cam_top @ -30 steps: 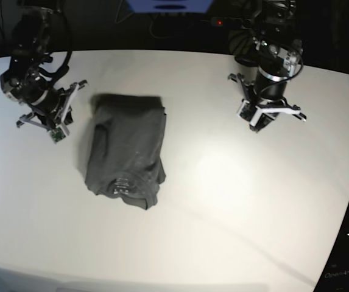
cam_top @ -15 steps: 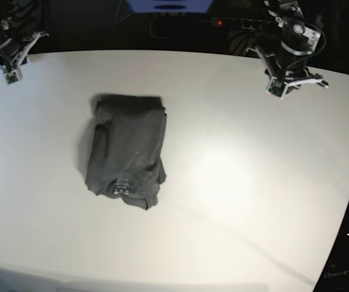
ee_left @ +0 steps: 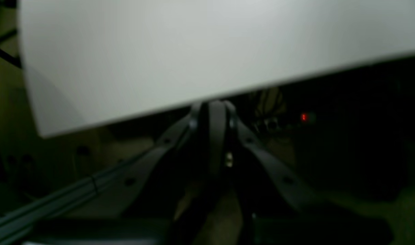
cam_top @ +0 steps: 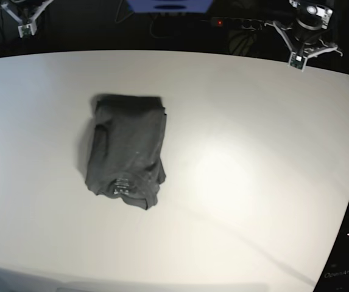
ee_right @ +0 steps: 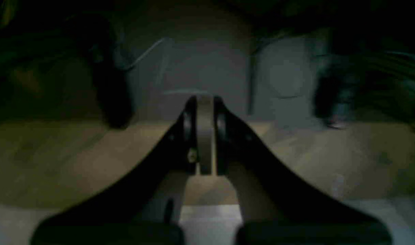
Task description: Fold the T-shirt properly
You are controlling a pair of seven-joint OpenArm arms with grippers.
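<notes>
T-shirt point(cam_top: 125, 151) lies folded on white table point(cam_top: 253, 182), dark room behind.

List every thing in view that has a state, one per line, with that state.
T-shirt: folded into a compact bundle, lying flat on the table, not held.
Left end effector: shut, empty, raised past the table's far edge.
Right end effector: shut, empty, raised off the table.
Table: white top, carrying only the T-shirt.
Red indicator light: lit, behind the table.
</notes>
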